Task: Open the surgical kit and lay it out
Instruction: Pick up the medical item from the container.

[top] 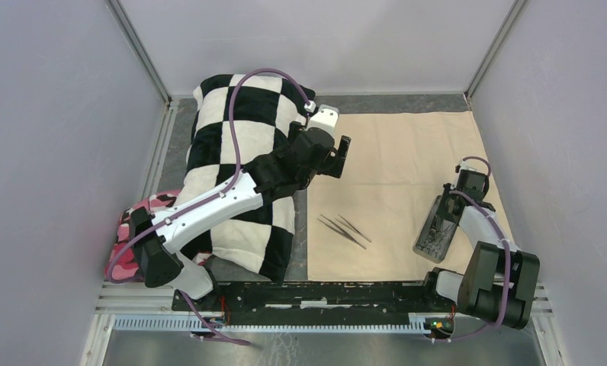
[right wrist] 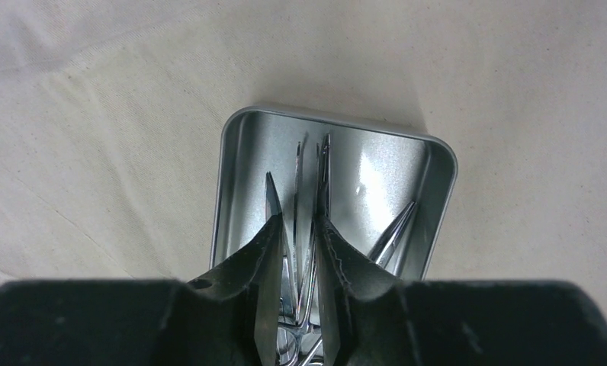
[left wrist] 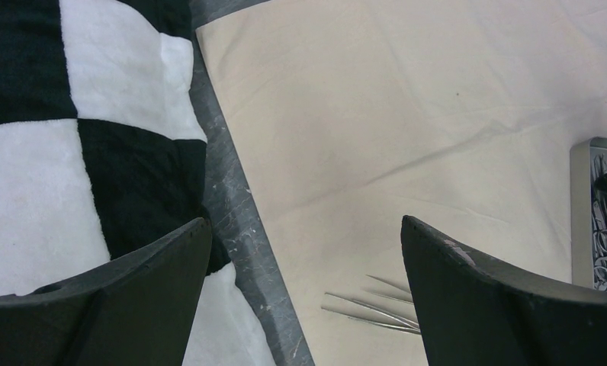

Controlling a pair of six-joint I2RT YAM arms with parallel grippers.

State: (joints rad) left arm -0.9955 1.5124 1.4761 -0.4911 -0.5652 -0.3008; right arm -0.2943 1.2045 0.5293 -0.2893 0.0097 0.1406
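Note:
The beige cloth wrap (top: 392, 160) lies spread flat. Two thin tweezers (top: 346, 229) rest on its near left part, also seen low in the left wrist view (left wrist: 369, 309). The grey metal tray (top: 435, 229) sits on the cloth's right side. My right gripper (right wrist: 299, 223) reaches down into the tray (right wrist: 232, 175), its jaws narrowed around the shafts of scissor-handled forceps (right wrist: 325, 164). Another steel instrument (right wrist: 396, 229) leans in the tray's right corner. My left gripper (left wrist: 306, 221) hovers wide open over the cloth's left edge, holding nothing.
The black-and-white checkered pillow (top: 239, 175) lies left of the cloth under my left arm. A pink camouflage cloth (top: 140, 221) pokes out beside it. Grey enclosure walls stand on three sides, and a strip of bare grey table (left wrist: 239, 221) runs between pillow and cloth.

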